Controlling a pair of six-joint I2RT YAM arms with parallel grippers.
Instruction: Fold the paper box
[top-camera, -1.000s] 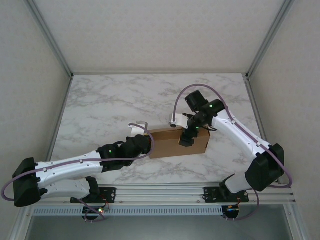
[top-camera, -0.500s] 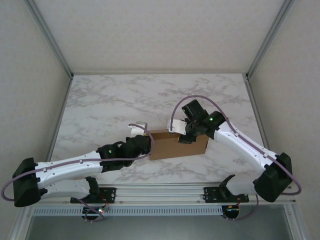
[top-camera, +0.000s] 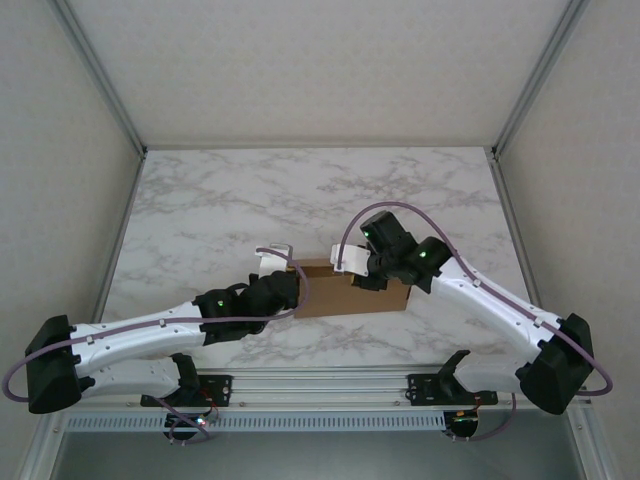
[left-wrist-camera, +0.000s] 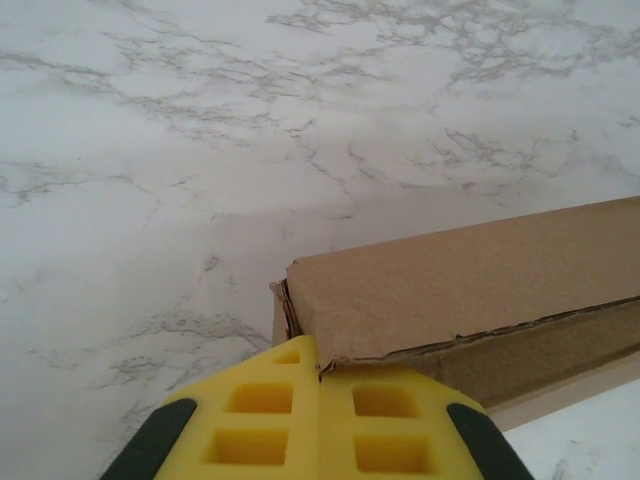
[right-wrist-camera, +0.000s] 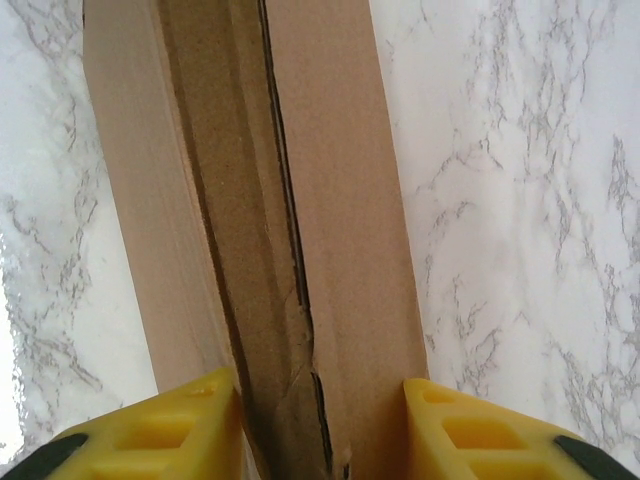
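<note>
Top external shows the plain brown cardboard paper box (top-camera: 335, 298) lying as a shallow, mostly closed rectangle near the middle of the white marble-patterned table (top-camera: 220, 210), its long axis running roughly left to right between the two arms. Right wrist looks straight down on its top, where a dark seam (right-wrist-camera: 285, 230) runs lengthwise between the lid panel and a side wall. The seam is ragged near the camera, so the lid seems not fully tucked. The black-and-white right gripper (top-camera: 372, 278) is over the box's top, its yellow ribbed pads (right-wrist-camera: 190, 425) partly apart on either side of the dark seam. That looks like a clamp meant to squeeze the seam closed so the lid can seat. The left gripper (top-camera: 296, 290) meets the box's left end with its yellow fingers (left-wrist-camera: 270, 420) together, pinching the cardboard's edge, tips touching the lid's corner. It likely serves as a stop, so the box cannot slide while the other arm presses. Folding appears near its finish
</note>
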